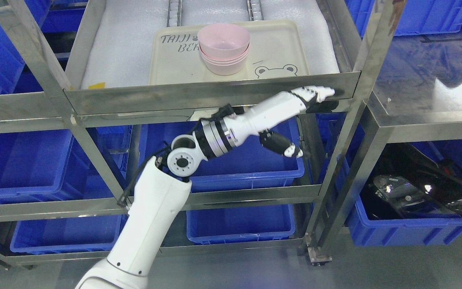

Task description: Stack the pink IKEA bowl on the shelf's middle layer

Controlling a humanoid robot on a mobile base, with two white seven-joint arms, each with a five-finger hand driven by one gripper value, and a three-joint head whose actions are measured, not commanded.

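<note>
A stack of pink bowls (223, 48) stands upright on a cream tray (279, 52) with a bear drawing, on the padded shelf layer. My left hand (309, 105) is in front of the shelf's steel front rail (199, 94), below and to the right of the bowls. Its fingers (319, 92) are stretched out in the air and its thumb (289, 149) hangs down. It holds nothing.
The steel shelf frame has upright posts at the left (34, 60) and right (359, 64). Blue bins (22, 164) fill the lower layers. A second steel table (427, 92) stands to the right, over a bin holding black and clear plastic items (419, 184).
</note>
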